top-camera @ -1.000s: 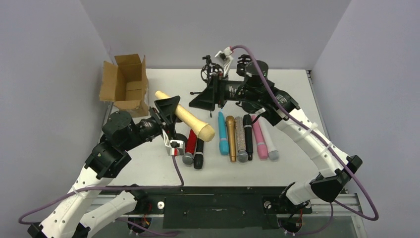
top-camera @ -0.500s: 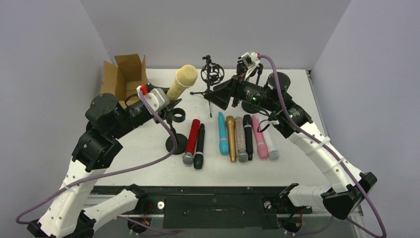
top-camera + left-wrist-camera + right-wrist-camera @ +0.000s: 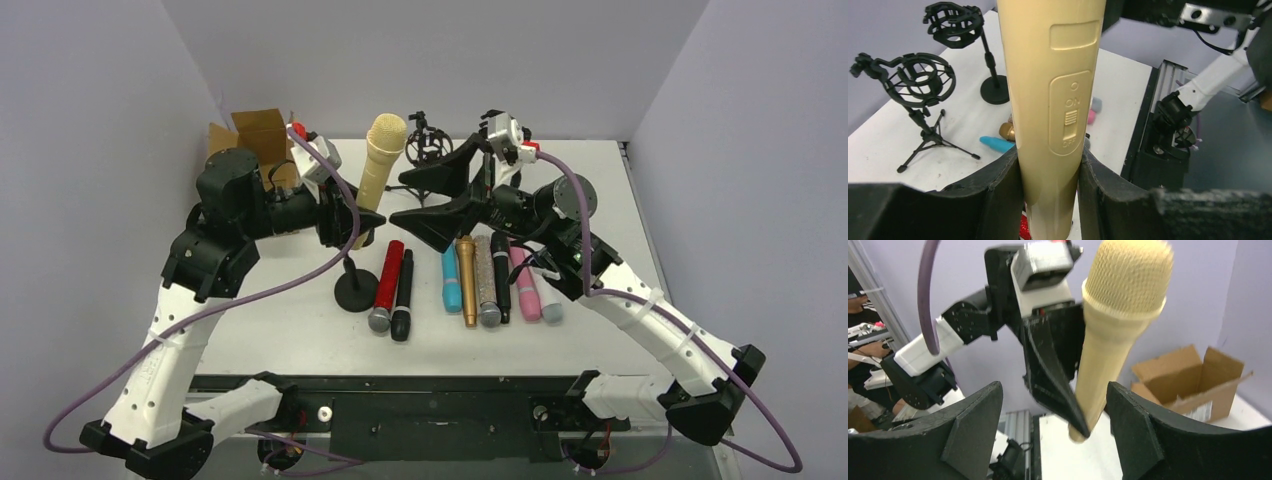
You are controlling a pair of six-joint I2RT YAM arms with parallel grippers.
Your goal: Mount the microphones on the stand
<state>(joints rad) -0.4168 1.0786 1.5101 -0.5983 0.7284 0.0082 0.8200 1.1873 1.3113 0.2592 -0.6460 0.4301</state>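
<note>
Left gripper [image 3: 362,222] clamps the cream microphone [image 3: 378,170] by its handle and has swung it from low and slanted to upright, head up, by the round-based stand [image 3: 357,292]. The right gripper [image 3: 398,200], spread wide, has come in to flank it, likely for a regrip. Spare microphones [image 3: 470,280] lie beneath it, and shock-mount stands [image 3: 430,148] crowd behind.

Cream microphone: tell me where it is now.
In the top view the cream microphone is held head-up, left of centre, clamped in the left gripper, between the cardboard box and the open right gripper.
</note>
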